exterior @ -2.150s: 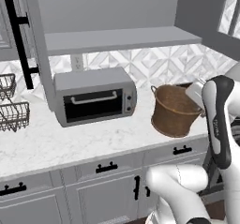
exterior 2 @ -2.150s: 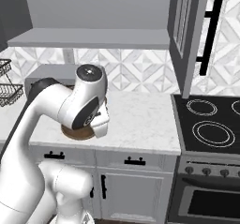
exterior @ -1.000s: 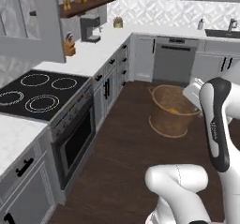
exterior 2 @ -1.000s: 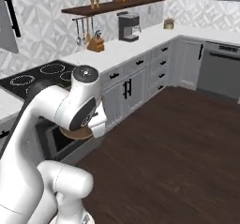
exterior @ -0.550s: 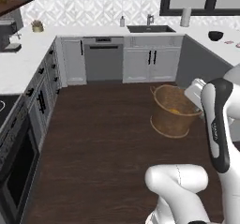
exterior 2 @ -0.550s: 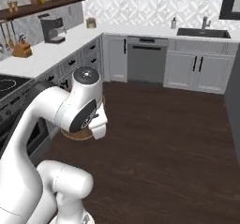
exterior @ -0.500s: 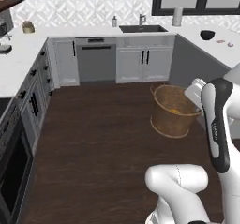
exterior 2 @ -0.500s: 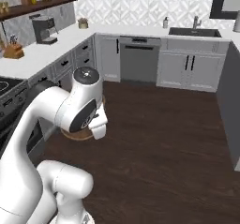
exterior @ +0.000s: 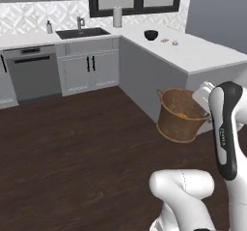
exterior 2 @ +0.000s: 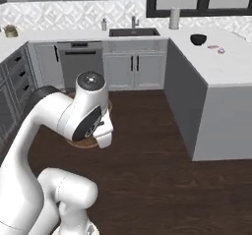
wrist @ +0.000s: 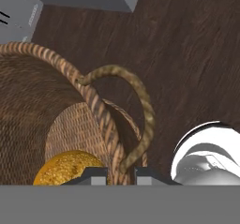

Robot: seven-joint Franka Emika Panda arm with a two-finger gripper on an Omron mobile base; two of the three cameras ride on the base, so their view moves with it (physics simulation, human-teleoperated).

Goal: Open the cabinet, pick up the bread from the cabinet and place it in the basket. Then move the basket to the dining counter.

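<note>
1. Tool (wrist: 119, 174): tips close together, clamped on the basket (exterior: 181, 115) rim next to one loop handle (wrist: 136, 110). Hand view shows the rim strip running down between the two tips.
2. Basket hangs off the floor (exterior: 72, 157), held at its right rim by the hand in the left base view, slightly tilted. In the right base view just a brown sliver of it (exterior 2: 86, 141) shows behind the arm's wrist.
3. Bread (wrist: 68, 168): yellow-orange lump lying on the basket bottom. Also visible as a small orange spot inside the basket in the left base view (exterior: 181, 114).
4. Dining worktop (exterior: 202, 56): white slab on a grey front, just behind and to the right of the basket in the left base view. Basket is beside its grey front, below the slab's level, not on it.
5. On that worktop, far end: black bowl (exterior: 151, 35), and a small pink-topped item (exterior: 175, 43) nearer, well apart from the basket.
6. Back wall: sink (exterior: 82, 32) with tap, dishwasher (exterior: 33, 73) to its left, a paper-towel-like white roll (exterior: 117, 17) by the window.
7. Right base view: same worktop (exterior 2: 221, 67) on the right, bowl (exterior 2: 198, 39) on it, arm in the lower left over dark wood floor.
</note>
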